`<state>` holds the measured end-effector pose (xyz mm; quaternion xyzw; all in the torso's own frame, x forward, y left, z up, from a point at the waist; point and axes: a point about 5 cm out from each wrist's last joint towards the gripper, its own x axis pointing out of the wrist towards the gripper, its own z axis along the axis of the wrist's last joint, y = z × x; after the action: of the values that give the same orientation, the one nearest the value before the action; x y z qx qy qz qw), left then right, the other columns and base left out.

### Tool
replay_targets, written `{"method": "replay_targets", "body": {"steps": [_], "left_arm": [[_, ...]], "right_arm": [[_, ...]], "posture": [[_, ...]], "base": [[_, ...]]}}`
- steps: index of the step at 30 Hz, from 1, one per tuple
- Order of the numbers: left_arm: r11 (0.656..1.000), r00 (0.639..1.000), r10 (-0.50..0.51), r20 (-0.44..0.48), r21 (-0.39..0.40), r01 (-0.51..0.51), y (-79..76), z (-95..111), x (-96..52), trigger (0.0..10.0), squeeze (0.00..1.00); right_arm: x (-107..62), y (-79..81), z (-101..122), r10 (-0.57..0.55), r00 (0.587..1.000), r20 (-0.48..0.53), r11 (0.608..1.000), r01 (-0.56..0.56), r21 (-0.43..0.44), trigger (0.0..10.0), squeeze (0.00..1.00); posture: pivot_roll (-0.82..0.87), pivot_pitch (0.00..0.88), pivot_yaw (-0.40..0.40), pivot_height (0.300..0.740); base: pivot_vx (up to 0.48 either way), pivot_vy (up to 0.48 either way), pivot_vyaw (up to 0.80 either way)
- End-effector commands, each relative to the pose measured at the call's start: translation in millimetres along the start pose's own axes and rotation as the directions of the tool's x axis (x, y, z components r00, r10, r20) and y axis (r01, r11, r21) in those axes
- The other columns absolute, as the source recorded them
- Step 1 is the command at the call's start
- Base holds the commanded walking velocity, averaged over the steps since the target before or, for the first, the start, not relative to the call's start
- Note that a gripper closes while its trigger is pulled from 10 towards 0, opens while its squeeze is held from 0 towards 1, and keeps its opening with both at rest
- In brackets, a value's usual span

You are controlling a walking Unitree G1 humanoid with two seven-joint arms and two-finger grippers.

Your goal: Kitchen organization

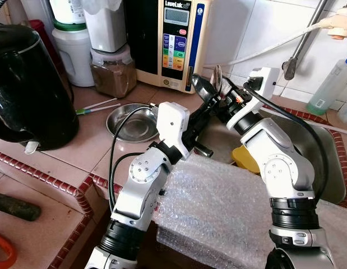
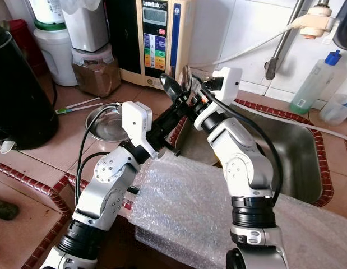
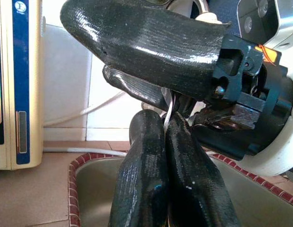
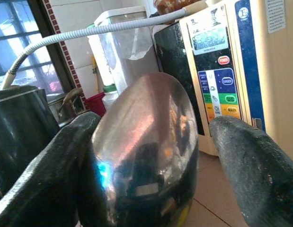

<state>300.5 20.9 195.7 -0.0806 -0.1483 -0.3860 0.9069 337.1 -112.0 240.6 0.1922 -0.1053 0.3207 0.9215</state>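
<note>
A steel spoon [image 4: 146, 142] is held up over the sink's left rim, between my two grippers. Its thin handle [image 3: 169, 111] runs down between my left gripper's [image 3: 166, 137] two black fingers, which are shut on it. Its bowl [image 1: 217, 75] stands edge-on in the eye views. My right gripper [image 1: 207, 83] reaches in from the right and is open around the spoon's bowl. One finger [image 4: 47, 165] lies against the bowl and the other finger [image 4: 253, 156] stands apart from it.
A steel bowl [image 1: 131, 123] sits on the tiled counter left of the arms, beside a black kettle [image 1: 27, 84]. A water machine [image 1: 173, 39] and a jar of brown powder [image 1: 114, 75] stand behind. The sink [image 1: 324, 157] lies right, and bubble wrap [image 1: 218, 207] covers the front edge.
</note>
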Motion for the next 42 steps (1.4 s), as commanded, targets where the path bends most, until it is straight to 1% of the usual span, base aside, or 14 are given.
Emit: {"method": "replay_targets", "body": {"steps": [1,8,9,11,14,17,18,19,21,22,30,34,39,42], "left_arm": [[0.999,1.0,-0.019,0.007,0.026,0.019,-1.3,2.0,1.0,0.0,0.0],[0.991,0.996,0.086,-0.038,0.11,-0.082,12.3,-3.9,-1.6,0.0,0.0],[0.98,0.989,0.14,-0.046,0.149,-0.132,18.8,-5.5,-2.9,1.6,0.0],[0.958,0.979,0.19,-0.069,0.23,-0.17,24.9,-7.4,-4.2,1.6,0.0],[0.896,0.962,0.266,-0.063,0.384,-0.223,34.0,-6.8,-5.5,4.8,0.0],[0.816,0.949,0.31,-0.06,0.529,-0.233,41.7,-6.7,-7.0,4.2,0.0],[0.783,0.941,0.334,-0.053,0.571,-0.246,45.1,-6.7,-7.6,6.4,0.0],[0.777,0.936,0.348,-0.047,0.573,-0.261,46.6,-6.5,-7.8,6.4,0.0],[0.719,0.927,0.373,-0.035,0.643,-0.265,51.0,-5.2,-8.1,10.0,0.0],[0.681,0.921,0.389,-0.027,0.682,-0.268,53.1,-4.6,-8.2,10.0,0.0],[0.572,0.901,0.434,0.014,0.768,-0.287,55.4,-7.5,-8.7,10.0,0.0],[0.55,0.893,0.449,0.018,0.782,-0.292,58.2,-8.3,-9.3,10.0,0.0],[0.445,0.857,0.51,0.072,0.831,-0.334,65.4,-6.9,-12.6,10.0,0.0],[0.47,0.854,0.516,0.063,0.813,-0.343,65.6,-8.5,-13.9,10.0,0.0]], "right_arm": [[-2.1,-10.1,9.1,-0.067,0.997,0.036,0.997,0.067,-0.024,0.0,0.0],[-3.6,-21.1,15.6,-0.161,0.986,0.046,0.978,0.165,-0.124,0.0,0.0],[-2.5,-22.6,17.3,-0.179,0.983,0.042,0.967,0.184,-0.173,0.0,0.0],[-1.3,-22.8,17.3,-0.195,0.98,0.028,0.953,0.196,-0.231,0.0,0.0],[2.2,-20.0,14.2,-0.201,0.98,0.005,0.942,0.195,-0.273,0.0,0.0],[5.3,-16.3,11.5,-0.199,0.98,-0.013,0.942,0.188,-0.278,0.0,0.0],[6.9,-15.7,10.1,-0.21,0.977,-0.025,0.938,0.194,-0.288,0.0,0.0],[7.6,-15.6,9.6,-0.214,0.976,-0.031,0.936,0.196,-0.292,0.0,0.0],[9.2,-16.5,9.2,-0.239,0.97,-0.042,0.934,0.218,-0.282,0.0,0.0],[9.9,-17.7,9.4,-0.26,0.964,-0.048,0.931,0.237,-0.276,0.0,0.0],[10.4,-24.1,13.5,-0.341,0.938,-0.054,0.915,0.319,-0.246,0.0,0.0],[9.8,-26.2,14.0,-0.362,0.93,-0.062,0.911,0.339,-0.235,0.0,0.0],[10.1,-27.0,14.9,-0.38,0.922,-0.069,0.913,0.362,-0.19,0.0,0.0],[10.8,-26.5,16.3,-0.379,0.923,-0.07,0.916,0.364,-0.171,0.0,0.0]], "posture": [[-0.07,0.038,-0.023,0.74],[-0.07,0.035,-0.02,0.74],[-0.07,0.033,-0.02,0.74],[-0.07,0.034,-0.02,0.74],[-0.06,0.034,-0.021,0.74],[-0.06,0.034,-0.022,0.74],[-0.06,0.036,-0.022,0.74],[-0.06,0.036,-0.022,0.74],[-0.07,0.037,-0.022,0.74],[-0.07,0.038,-0.021,0.74],[-0.07,0.04,-0.018,0.74],[-0.07,0.04,-0.02,0.74],[-0.07,0.042,-0.02,0.74],[-0.07,0.042,-0.019,0.74]], "base": [[0.0,0.0,0.0],[0.0,0.0,0.0],[0.0,0.0,0.0],[0.0,0.0,0.0],[0.0,0.0,0.0],[0.0,0.0,0.0],[0.0,0.0,0.0],[0.0,0.0,0.0],[0.0,0.0,0.0],[0.0,0.0,0.0],[0.0,0.0,0.0],[0.0,0.0,0.0],[0.0,0.0,0.0],[0.0,0.0,0.0]]}}
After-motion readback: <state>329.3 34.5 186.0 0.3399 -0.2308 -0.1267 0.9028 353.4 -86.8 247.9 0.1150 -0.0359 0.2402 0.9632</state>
